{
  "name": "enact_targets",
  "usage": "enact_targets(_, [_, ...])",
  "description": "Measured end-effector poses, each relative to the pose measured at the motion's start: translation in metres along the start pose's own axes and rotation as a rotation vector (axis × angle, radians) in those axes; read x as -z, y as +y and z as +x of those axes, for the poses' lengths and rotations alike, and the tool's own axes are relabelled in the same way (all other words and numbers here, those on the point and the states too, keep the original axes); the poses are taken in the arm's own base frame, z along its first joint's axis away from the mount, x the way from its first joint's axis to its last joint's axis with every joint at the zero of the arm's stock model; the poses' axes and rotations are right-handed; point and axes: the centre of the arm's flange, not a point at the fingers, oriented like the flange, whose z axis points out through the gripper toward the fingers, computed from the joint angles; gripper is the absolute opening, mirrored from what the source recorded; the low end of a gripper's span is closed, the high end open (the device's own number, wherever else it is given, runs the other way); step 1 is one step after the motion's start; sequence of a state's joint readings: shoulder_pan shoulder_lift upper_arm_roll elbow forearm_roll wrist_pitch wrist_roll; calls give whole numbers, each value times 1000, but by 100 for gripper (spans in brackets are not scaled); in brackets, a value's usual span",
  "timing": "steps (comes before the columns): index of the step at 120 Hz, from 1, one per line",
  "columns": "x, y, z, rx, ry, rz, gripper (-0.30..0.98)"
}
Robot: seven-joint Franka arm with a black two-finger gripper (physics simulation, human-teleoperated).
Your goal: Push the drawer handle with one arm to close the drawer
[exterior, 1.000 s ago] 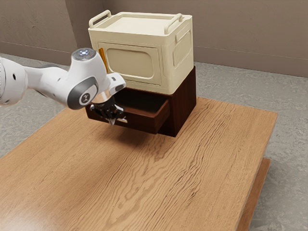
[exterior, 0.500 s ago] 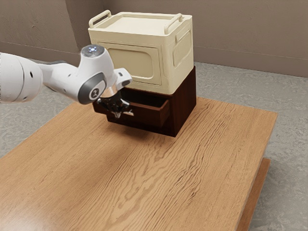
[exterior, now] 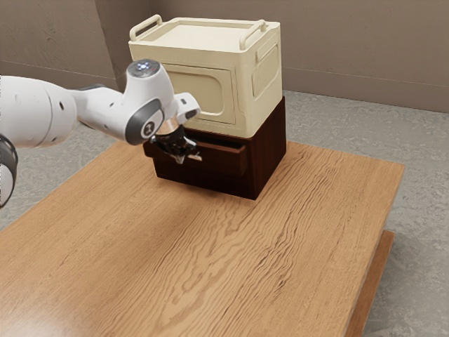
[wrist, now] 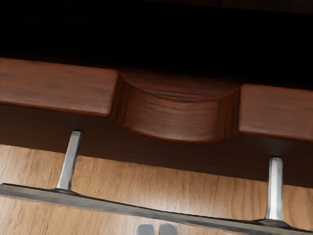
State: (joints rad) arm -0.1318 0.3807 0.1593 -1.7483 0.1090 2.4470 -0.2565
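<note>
One metal handle [wrist: 164, 215] runs lengthwise along the front of the partly open drawer [exterior: 223, 161], its two posts jutting outward; the gripper [exterior: 181, 160] is clenched, fingertips just beside the bar.

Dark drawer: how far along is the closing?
Partly done: the drawer juts out less than in the earlier exterior pictures. In hand: the gripper is at its handle, seemingly pushing. Left: the last stretch, since the wrist view shows a dark opening behind the drawer's front.
</note>
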Motion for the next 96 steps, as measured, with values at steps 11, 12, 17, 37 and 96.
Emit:
enact_targets(11, [-4, 1, 5, -7, 1, 1, -10])
enact_targets(12, [-4, 1, 5, -8, 1, 1, -10])
enact_targets(17, [-7, 2, 9, -12, 2, -1, -10])
enact_targets(37, [-12, 6, 20, -27, 9, -6, -10])
enact_targets(96, [-10, -8, -26, 14, -81, -70, -10])
